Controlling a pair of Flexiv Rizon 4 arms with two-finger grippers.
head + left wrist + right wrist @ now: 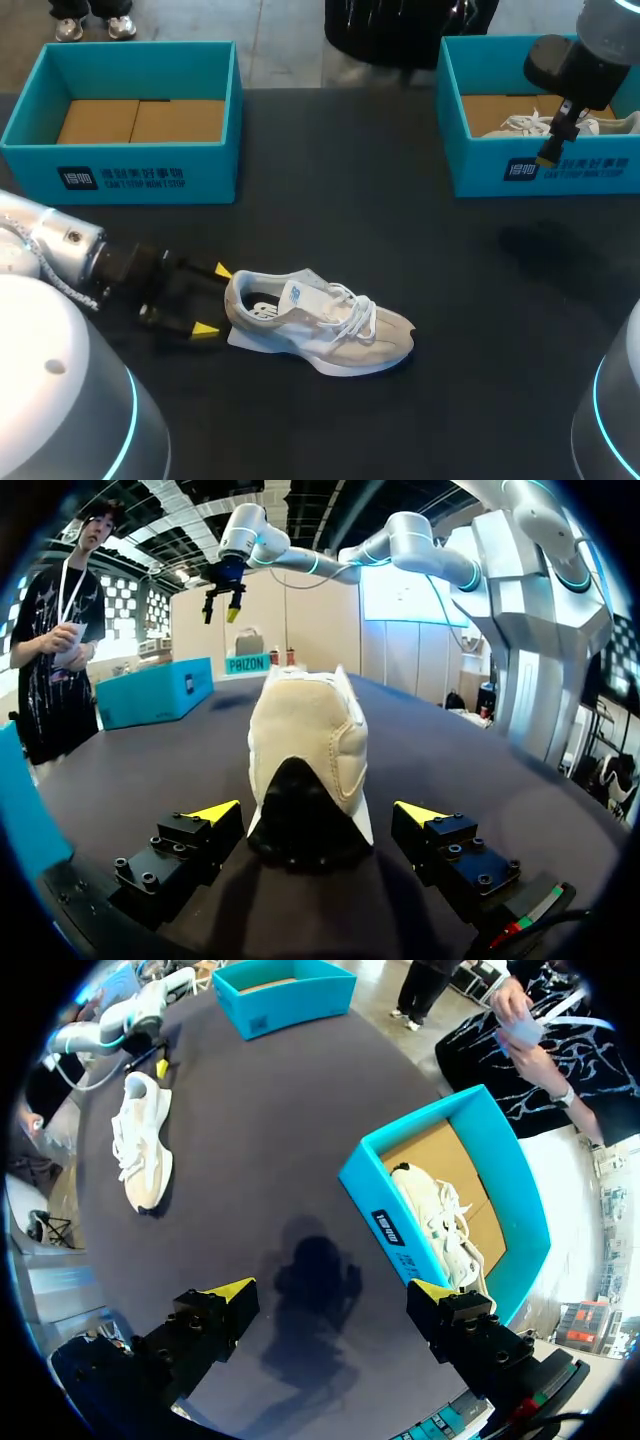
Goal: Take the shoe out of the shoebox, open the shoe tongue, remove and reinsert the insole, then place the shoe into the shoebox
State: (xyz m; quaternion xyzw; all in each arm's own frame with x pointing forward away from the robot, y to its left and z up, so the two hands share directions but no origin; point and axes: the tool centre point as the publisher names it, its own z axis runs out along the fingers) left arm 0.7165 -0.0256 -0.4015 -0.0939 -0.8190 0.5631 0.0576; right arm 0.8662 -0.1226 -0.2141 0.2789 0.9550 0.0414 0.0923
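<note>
The shoe [320, 325] lies on its sole on the bench [400, 200], outside both boxes. The left tool [212, 300] is released, its fingers flanking the heel. The right tool [333, 1290] hangs released beside the right shoebox [480, 170], which holds another shoe [520, 125].

A robot demonstration stand, not a home or a shop.
A left arm [55, 250] and a right arm [600, 35], pale with glowing blue rings, work at one dark table [400, 230]. A teal printed shoebox [130, 175] sits far left, a matching shoebox [560, 170] far right, and a shoe [320, 320] lies out between.
</note>
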